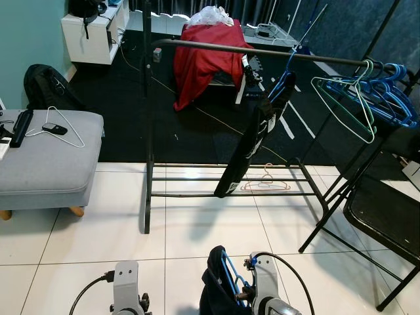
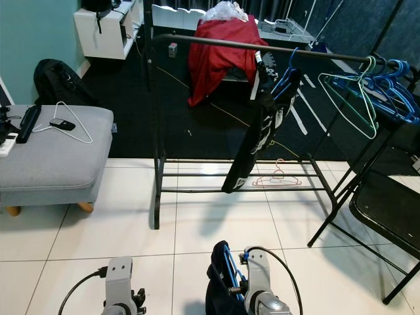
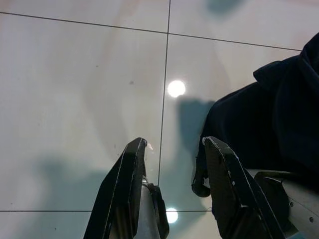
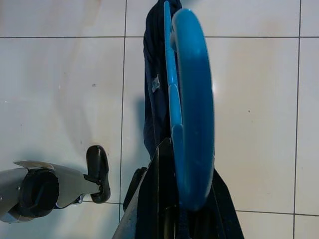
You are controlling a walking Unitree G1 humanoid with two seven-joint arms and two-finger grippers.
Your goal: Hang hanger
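My right gripper (image 4: 177, 209) is shut on a blue hanger (image 4: 192, 99) that carries a dark navy garment (image 4: 154, 89), held low over the white tiles. In the head views the same hanger (image 1: 230, 272) sits at the bottom centre, beside my right wrist (image 1: 266, 289). Ahead stands a black clothes rack with a dark rail (image 1: 262, 52). A black garment (image 1: 249, 144) hangs from the middle of that rail. Several green and blue empty hangers (image 1: 374, 92) bunch at its right end. My left gripper (image 3: 174, 142) is open over bare floor, next to the navy garment.
A grey ottoman (image 1: 46, 157) on the left holds a white hanger (image 1: 65, 128) and small devices. A pink hanger (image 1: 266, 180) lies on the rack's lower bars. A black folding chair (image 1: 387, 210) stands at the right. Red cloth (image 1: 207, 59) drapes something behind the rack.
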